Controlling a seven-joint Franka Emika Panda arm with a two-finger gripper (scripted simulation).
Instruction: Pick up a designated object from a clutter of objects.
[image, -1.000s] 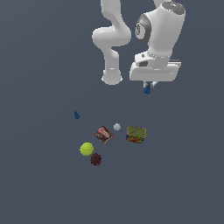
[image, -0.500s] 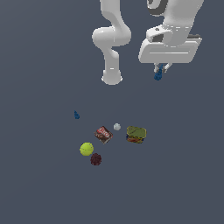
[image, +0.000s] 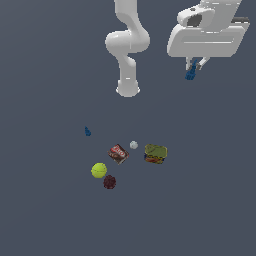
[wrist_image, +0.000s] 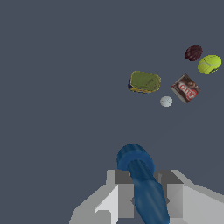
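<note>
My gripper (image: 194, 67) hangs high above the floor at the exterior view's upper right, shut on a dark-blue teardrop piece (image: 190, 75). In the wrist view the piece (wrist_image: 141, 177) sits clamped between the two grey fingers (wrist_image: 123, 197). The second blue teardrop piece (image: 87, 131) stands on the floor, apart from the rest. The clutter lies below: the red-brown box (image: 118, 153), pale grey ball (image: 133, 145), olive-green tin (image: 155, 154), yellow-green tennis ball (image: 99, 170) and dark-red bumpy ball (image: 109, 182).
The arm's white base (image: 127, 89) stands behind the clutter. The wrist view shows the tin (wrist_image: 145, 82), grey ball (wrist_image: 166, 101), box (wrist_image: 186, 89), tennis ball (wrist_image: 209, 64) and bumpy ball (wrist_image: 193, 53) far below on the dark grey floor.
My gripper has risen and moved toward the exterior view's right, carrying the blue teardrop piece with it. The objects on the floor have not moved.
</note>
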